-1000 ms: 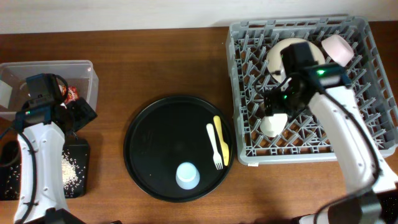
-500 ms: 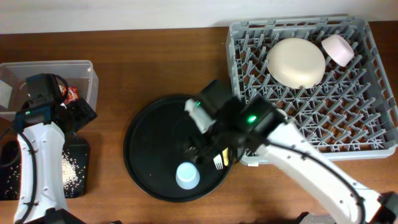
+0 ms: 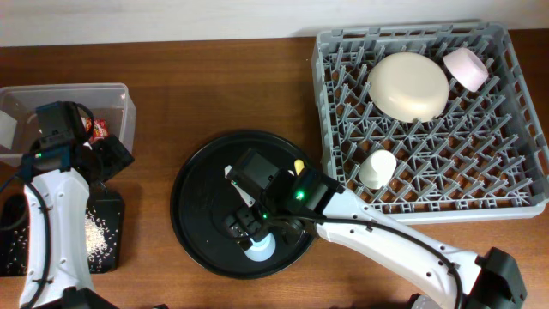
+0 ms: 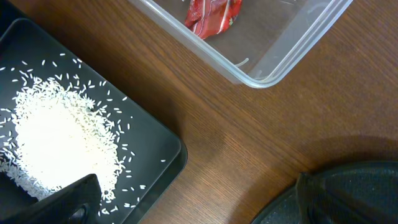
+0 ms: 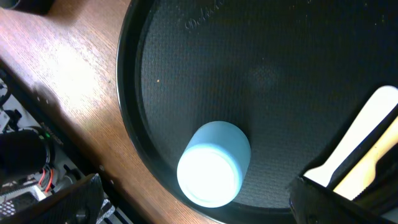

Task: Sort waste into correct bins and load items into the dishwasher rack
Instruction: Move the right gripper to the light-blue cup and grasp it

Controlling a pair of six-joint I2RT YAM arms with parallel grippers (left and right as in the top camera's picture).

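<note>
TABLETOP SORTING: The right gripper hangs over the light blue cup, which stands near the front rim of the round black tray. The fingers are spread wide to either side of the cup and hold nothing. The fork lies close by on the same tray.

The cup looks light and stiff, with a smooth, slightly tapered wall that could slide under a loose pinch. The likeliest hold is across the round wall at about mid-height. It stands upside down, with its base facing up.

A second earlier the same arm was reaching into the dishwasher rack with the white cup. That cup now stands alone among the pegs, in front of the cream plate and the pink bowl. Half a second ago the arm was crossing the tray's right side, and it has since moved left to sit over the blue cup.

The left gripper has not shifted. Its fingers are wide and empty above the wooden surface, between the rice in the shallow black tray and the red wrapper in the clear box.
</note>
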